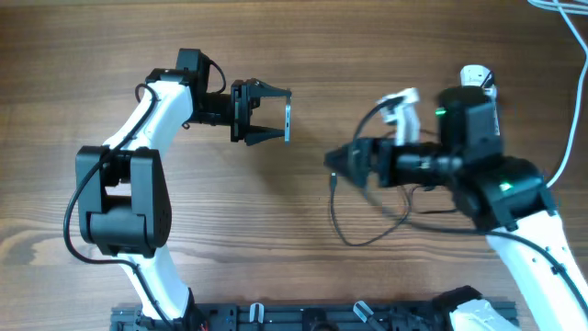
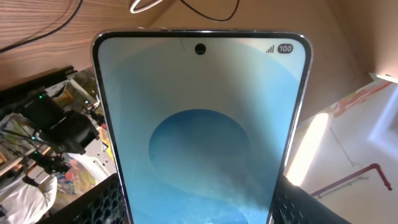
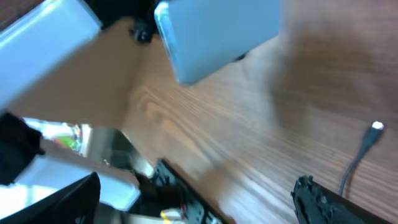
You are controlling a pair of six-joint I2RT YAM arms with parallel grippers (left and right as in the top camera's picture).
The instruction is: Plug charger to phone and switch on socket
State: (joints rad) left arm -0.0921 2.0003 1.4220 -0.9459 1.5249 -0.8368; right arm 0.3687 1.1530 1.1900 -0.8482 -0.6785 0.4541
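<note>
My left gripper [image 1: 276, 112] is shut on the phone [image 1: 288, 120] and holds it on edge above the table. In the left wrist view the phone's cyan screen [image 2: 199, 124] fills the frame between the fingers. My right gripper [image 1: 336, 164] is open and empty, to the right of the phone and pointing at it. In the right wrist view the phone [image 3: 217, 34] is blurred ahead of the spread fingers [image 3: 199, 205]. The charger's black cable [image 1: 367, 237] loops on the table, its connector tip [image 1: 333, 182] just below the right gripper; the tip [image 3: 376, 127] also shows there. The white socket [image 1: 472, 76] is mostly hidden under the right arm.
A thick white cord [image 1: 571, 32] runs along the far right edge. A black rail [image 1: 303, 317] lies along the table's front edge. The left arm's white link [image 3: 43, 43] shows in the right wrist view.
</note>
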